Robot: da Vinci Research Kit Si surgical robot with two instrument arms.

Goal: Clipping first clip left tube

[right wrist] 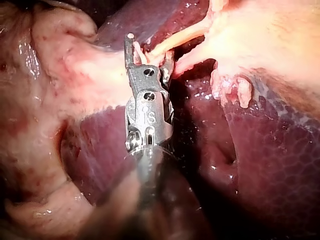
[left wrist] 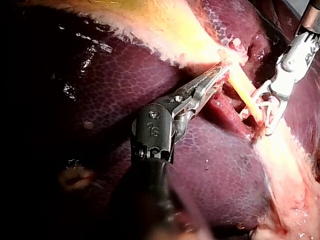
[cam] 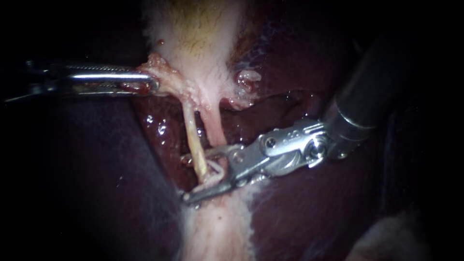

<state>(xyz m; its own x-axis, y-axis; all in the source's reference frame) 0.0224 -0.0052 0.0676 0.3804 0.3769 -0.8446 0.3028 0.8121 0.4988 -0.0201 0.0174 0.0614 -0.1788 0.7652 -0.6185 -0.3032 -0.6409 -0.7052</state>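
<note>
At lower centre of the endoscope view, right instrument (cam: 193, 176) jaws stand spread astride the near-vertical left tube (cam: 192, 137); left instrument (cam: 150, 83) jaws pinch tissue (cam: 162, 72), upper left

1. Liver (cam: 299, 212): dark maroon, finely netted with paler lines, with white wet glints.
2. Gallbladder (cam: 203, 29): pale pink-white, yellow-green towards its far middle.
3. Left tube (cam: 192, 135): cream-yellow.
4. Right tube (cam: 215, 128): pink.
5. Left instrument (cam: 154, 84) and right instrument (cam: 186, 177): silver jaws; the right one's shaft is dark grey-black.
</note>
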